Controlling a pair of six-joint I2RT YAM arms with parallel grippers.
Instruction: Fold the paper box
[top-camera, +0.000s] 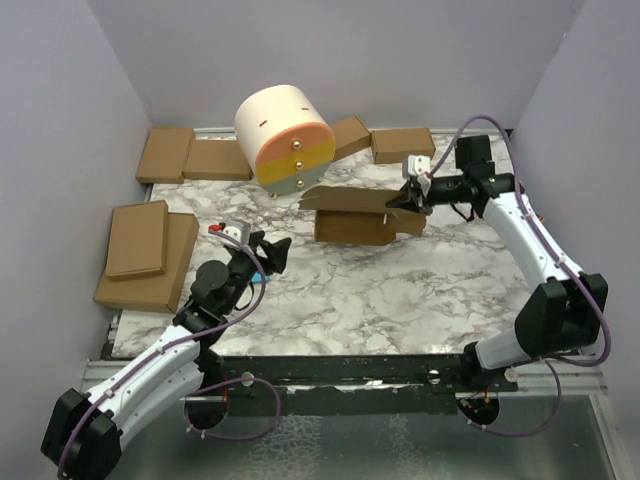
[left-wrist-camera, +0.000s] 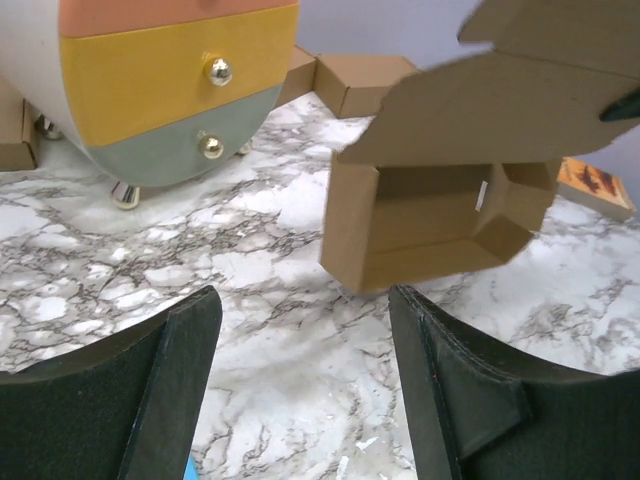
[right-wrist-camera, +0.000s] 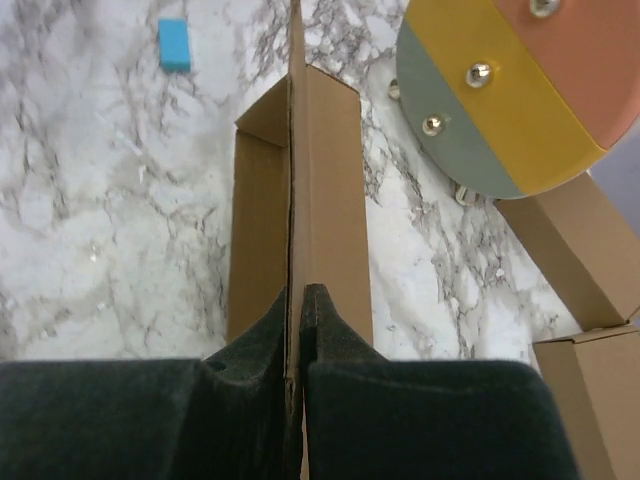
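Paper box (top-camera: 345, 228) | pinched by right hand (top-camera: 397, 203) (left hand (top-camera: 272, 250) open, apart)

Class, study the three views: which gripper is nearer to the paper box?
Right. The right gripper pinches the paper box by its raised flap; the left gripper, jaws open, stands clear of it on its left.

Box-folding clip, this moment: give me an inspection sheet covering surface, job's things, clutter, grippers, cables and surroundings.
Surface: marbled tabletop.
Job's things: paper box, tray walls up, lid flap raised, not closed.
Clutter: round drawer cabinet; ready-made cardboard boxes at the left and far edges; orange booklet beside the box; small blue piece.
Grippers: left gripper open, empty, apart from the box; right gripper shut on the box's flap.
Cables: purple cables along both arms, none across the box.
Surroundings: plain lilac walls.
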